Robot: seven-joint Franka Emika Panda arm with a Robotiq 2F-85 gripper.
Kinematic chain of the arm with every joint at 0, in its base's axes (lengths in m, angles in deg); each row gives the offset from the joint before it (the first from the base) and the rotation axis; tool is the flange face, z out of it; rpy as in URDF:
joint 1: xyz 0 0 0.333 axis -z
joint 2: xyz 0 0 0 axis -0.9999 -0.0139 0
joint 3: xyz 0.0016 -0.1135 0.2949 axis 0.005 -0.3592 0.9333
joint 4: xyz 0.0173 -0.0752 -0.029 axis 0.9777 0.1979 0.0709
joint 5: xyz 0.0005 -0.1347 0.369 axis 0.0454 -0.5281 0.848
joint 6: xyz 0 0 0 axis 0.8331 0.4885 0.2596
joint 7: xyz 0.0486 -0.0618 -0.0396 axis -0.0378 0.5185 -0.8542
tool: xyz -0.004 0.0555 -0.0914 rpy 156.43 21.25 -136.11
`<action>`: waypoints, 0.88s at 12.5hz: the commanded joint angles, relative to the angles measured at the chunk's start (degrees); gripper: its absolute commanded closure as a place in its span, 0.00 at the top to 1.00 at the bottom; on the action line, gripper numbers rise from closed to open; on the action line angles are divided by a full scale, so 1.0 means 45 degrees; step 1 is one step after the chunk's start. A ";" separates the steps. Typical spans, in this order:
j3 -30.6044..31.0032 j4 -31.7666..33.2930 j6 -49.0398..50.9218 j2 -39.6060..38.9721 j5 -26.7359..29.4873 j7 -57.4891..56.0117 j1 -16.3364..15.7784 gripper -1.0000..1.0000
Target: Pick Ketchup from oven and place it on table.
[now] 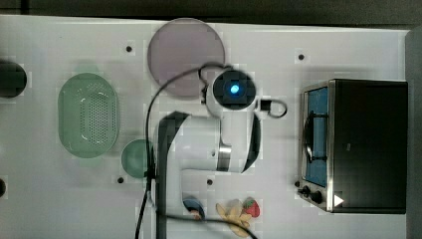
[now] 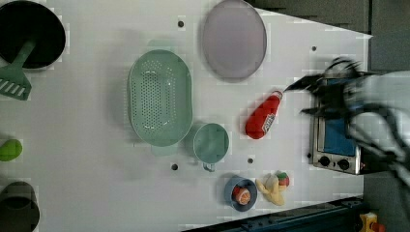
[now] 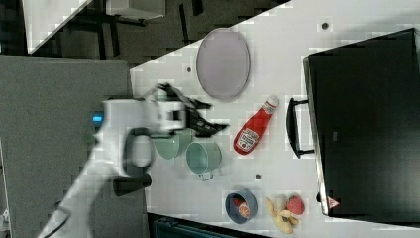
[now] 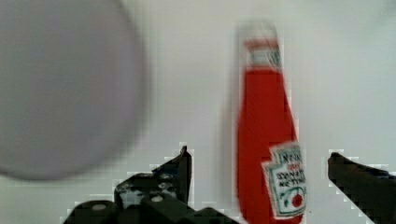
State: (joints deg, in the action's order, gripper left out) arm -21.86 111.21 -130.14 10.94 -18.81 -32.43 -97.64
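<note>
The ketchup (image 2: 263, 116) (image 3: 255, 126) lies on its side on the white table (image 2: 96, 193), between the lilac plate and the oven, its white cap toward the plate. In the wrist view the ketchup (image 4: 271, 140) lies below my gripper (image 4: 259, 156), whose two black fingers stand wide apart with a gap on each side of the bottle. My gripper (image 3: 213, 126) (image 2: 297, 99) is open and holds nothing. In the top view my arm (image 1: 234, 89) covers the bottle. The oven (image 1: 368, 144) (image 3: 366, 124) (image 2: 336, 140) stands at the table's edge with its door shut.
A lilac plate (image 2: 234, 38) (image 4: 60, 84) lies close to the bottle's cap. A green colander (image 2: 159, 96), a green cup (image 2: 211, 142), a blue bowl (image 2: 240, 193) and a banana with a strawberry (image 2: 273, 186) sit on the table. A black pan with a green spatula (image 2: 29, 34) is in the corner.
</note>
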 commanded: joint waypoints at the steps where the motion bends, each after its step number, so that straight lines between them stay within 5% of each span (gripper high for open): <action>1: 0.0053 -0.2081 0.1949 0.1947 0.0229 0.0292 0.0006 1.00; 11: 0.0022 -0.7116 0.8790 0.2327 -0.0335 0.0292 0.0042 1.00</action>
State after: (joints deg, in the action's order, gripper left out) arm -21.69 78.48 -90.99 23.94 -19.48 -32.27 -98.66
